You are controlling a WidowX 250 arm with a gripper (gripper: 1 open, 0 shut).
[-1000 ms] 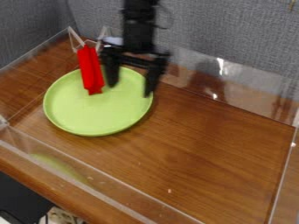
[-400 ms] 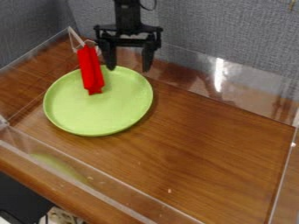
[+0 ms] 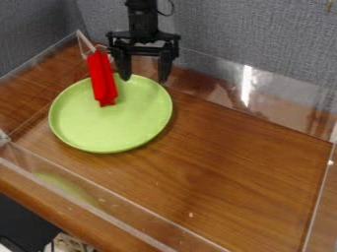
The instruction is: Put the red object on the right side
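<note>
The black pincer (image 3: 142, 61) hangs spread wide and empty. The bright red long block (image 3: 101, 77) stands just to its left, long side running toward the camera.

My gripper (image 3: 144, 61) was black all over: a dark cylindrical wrist narrowed into a flat crossbar, and from each end of that bar a slim black finger (image 3: 124, 65) ran off. The frame was too soft to show screws or markings.
</note>
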